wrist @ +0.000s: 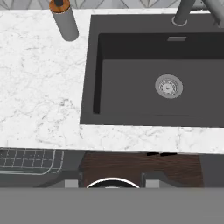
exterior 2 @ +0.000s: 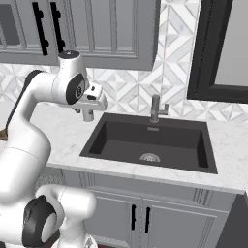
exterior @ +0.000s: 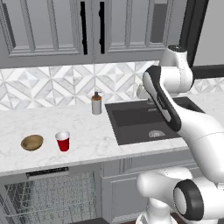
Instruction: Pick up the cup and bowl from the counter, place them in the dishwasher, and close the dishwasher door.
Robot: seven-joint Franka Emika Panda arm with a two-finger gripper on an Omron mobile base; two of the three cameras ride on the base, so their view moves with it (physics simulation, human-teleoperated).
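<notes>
Small red plastic cup (exterior: 63,141) and tan wooden bowl (exterior: 32,142) sat untouched on white marble counter (exterior: 87,131) above the open dishwasher rack (exterior: 52,194). Gripper (exterior 2: 87,115) hung empty beside the sink; jaw spacing indeterminate.

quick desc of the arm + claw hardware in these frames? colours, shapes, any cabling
Glossy white arm built of rounded, tubular segments, with dark grey to black bands and round caps at the joints. One long dark strip runs along a link in the left base view. The claw sits on a blocky white hand with short grey fingers; in the hand view the fingers look small and grey. No cables are visible.
</notes>
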